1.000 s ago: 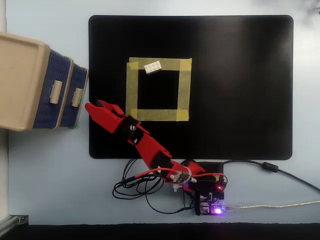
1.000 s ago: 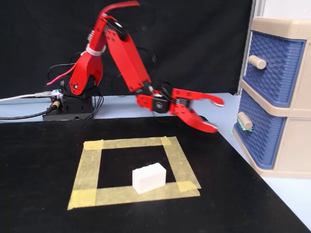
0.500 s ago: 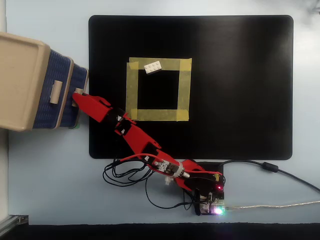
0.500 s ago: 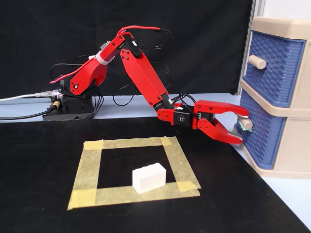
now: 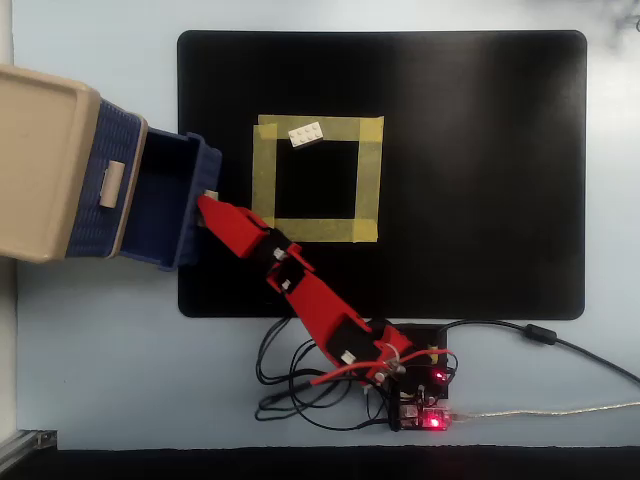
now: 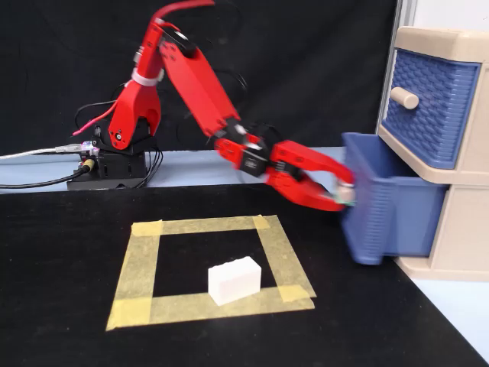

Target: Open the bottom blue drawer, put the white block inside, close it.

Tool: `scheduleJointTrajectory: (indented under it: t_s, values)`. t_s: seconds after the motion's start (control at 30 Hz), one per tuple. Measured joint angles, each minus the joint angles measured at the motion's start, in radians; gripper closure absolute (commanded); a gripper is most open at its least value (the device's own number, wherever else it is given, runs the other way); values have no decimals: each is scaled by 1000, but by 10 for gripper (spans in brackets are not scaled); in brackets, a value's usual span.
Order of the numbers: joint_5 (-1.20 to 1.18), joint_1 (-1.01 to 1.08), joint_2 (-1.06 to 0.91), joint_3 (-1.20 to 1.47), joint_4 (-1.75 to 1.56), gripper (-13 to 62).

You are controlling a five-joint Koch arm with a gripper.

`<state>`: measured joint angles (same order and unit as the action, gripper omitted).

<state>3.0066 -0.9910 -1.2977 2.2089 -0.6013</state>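
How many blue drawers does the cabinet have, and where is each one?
2. The upper blue drawer sits closed at the top of the beige cabinet. The bottom blue drawer is pulled out below it, with the gripper at its front.

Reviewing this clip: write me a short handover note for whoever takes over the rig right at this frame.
Hand: at the handle on the front of the bottom blue drawer, apparently shut on it; the fixed view is blurred there.
Bottom blue drawer: pulled well out of the beige cabinet; nothing visible in the part of its interior that shows overhead.
White block: lying on the yellow tape square, untouched.
Done: drawer opened.
Left: release the handle, pick up the block, place it in the drawer, push the drawer closed.
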Motion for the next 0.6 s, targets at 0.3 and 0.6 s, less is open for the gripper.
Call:
scheduleJointTrajectory:
  t_s: [0.3, 0.6]
  values:
    - [6, 58, -112, 121, 32, 148]
    - [5, 275, -514, -264, 1144, 152]
